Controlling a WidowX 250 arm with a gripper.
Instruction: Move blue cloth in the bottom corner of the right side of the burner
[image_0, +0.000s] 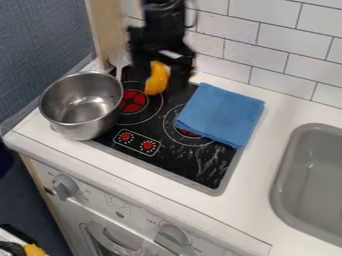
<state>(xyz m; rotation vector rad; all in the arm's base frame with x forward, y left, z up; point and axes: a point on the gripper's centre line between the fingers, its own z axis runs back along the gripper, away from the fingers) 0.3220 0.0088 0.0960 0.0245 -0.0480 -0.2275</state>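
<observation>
While the squarish blue cloth (220, 114) is angling its front edge down-right, the gripper (160, 80) is hanging, wide open and empty.

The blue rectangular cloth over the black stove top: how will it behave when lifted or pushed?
The blue cloth is probably floppy, as it looks thin and lies flat. Lifted by one corner, it may hang limp. Pushed, it may slide, since the black stove top looks smooth.
</observation>
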